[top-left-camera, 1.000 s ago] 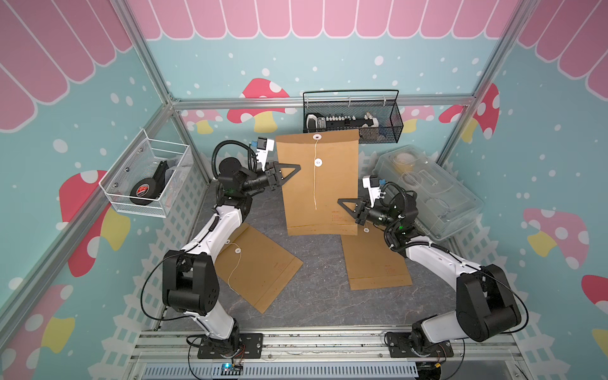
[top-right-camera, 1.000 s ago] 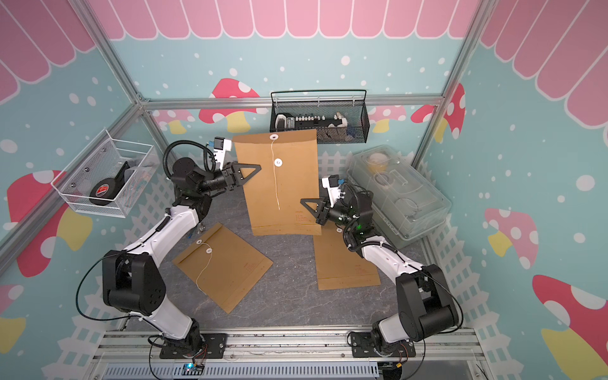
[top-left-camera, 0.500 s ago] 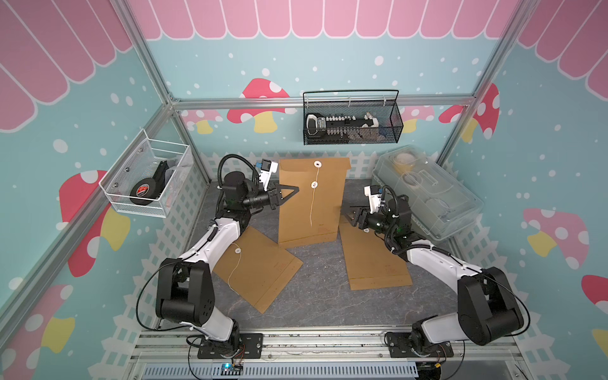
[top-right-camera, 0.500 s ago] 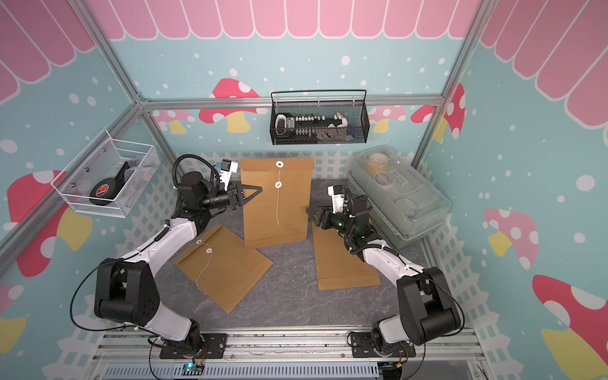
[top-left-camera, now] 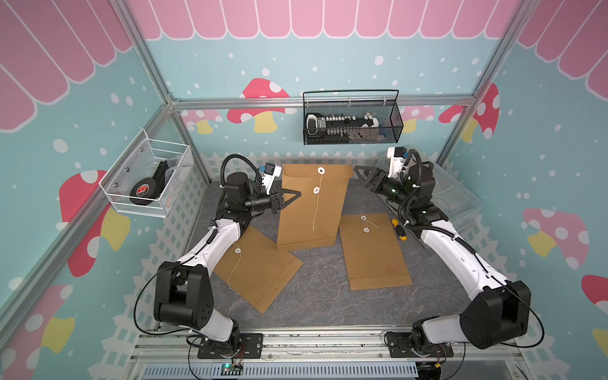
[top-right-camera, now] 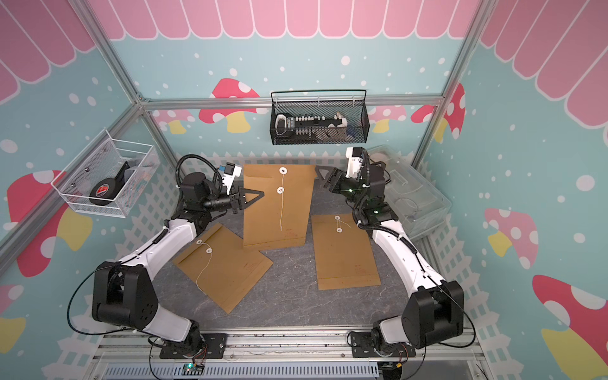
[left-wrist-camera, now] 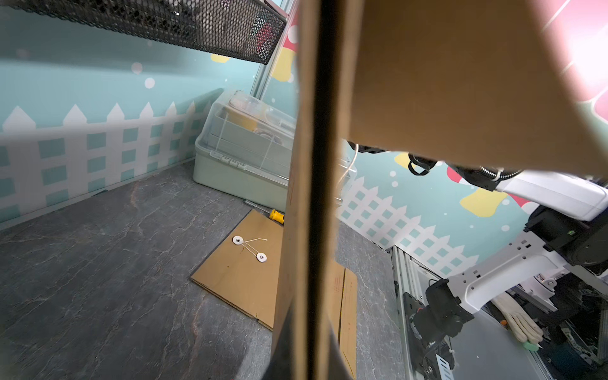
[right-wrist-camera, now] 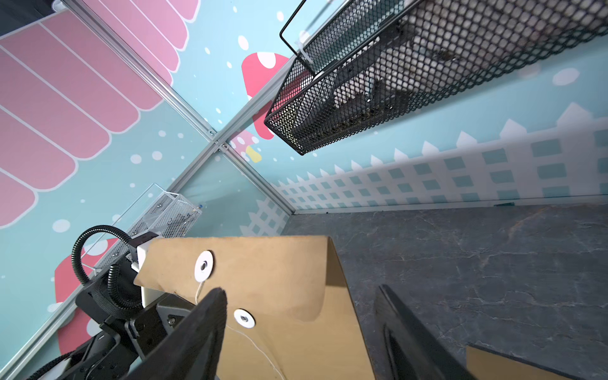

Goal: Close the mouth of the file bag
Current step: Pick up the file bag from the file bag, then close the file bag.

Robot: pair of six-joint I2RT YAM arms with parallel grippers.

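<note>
I pinched the file bag (top-left-camera: 311, 217) upright with my left gripper (top-left-camera: 296, 196) so my spread right gripper (top-left-camera: 362, 174) could reach.

Looks out between the right gripper (right-wrist-camera: 300, 289)'s two black fingers (right-wrist-camera: 204, 329), spread wide with nothing pinched. Beyond them, finds a brown kraft-paper file bag (right-wrist-camera: 283, 296) in front of the grey marbled tabletop (right-wrist-camera: 460, 256), flap bent over, with two white round discs (right-wrist-camera: 204, 266) and a thin white string (right-wrist-camera: 253, 345) on its face. Catches the black left arm (right-wrist-camera: 108, 296) at the bag's far edge and a black wire-mesh basket (right-wrist-camera: 362, 98) hung on the wall.
</note>
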